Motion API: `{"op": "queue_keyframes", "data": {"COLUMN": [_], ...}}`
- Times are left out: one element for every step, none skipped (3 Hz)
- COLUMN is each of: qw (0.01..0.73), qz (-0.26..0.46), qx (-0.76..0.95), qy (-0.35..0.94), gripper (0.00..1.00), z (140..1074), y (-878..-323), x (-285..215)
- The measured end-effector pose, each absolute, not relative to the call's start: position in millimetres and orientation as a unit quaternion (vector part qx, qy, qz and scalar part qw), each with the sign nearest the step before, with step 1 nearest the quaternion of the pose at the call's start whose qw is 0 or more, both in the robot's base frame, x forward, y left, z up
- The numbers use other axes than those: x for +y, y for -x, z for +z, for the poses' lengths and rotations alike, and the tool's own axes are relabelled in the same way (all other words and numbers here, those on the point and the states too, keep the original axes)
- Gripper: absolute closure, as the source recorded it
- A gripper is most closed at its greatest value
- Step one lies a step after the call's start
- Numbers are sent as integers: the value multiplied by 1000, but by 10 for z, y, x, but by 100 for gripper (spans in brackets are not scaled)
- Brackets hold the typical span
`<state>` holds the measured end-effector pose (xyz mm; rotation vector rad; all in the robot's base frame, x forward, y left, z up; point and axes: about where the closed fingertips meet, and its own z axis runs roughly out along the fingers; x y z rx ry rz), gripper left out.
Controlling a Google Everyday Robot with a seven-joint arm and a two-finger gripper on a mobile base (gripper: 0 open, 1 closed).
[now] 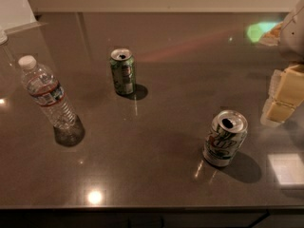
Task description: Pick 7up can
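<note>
The 7up can [224,138], pale silver-white with green lettering and an opened silver top, stands upright on the dark table [161,184], right of the middle and near the front edge. My gripper [283,96], with pale yellowish fingers, comes in from the right edge. It hangs to the right of the can and a little behind it, apart from it and holding nothing.
A darker green can [123,72] stands upright at the back left of centre. A clear plastic water bottle [47,93] with a white cap stands at the left. The table's front edge runs along the bottom. A wall lies behind the table.
</note>
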<state>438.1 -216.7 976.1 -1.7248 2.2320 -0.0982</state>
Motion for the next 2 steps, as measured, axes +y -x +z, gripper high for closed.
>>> {"op": "queue_keyframes", "data": {"qw": [161,171], "qz": [-33,4], "qx": [781,776], "qy": [602,607], "gripper": [0,0], "z": [9775,9716], "y": [-4386,-4335], "x": [-2164,-2086]}}
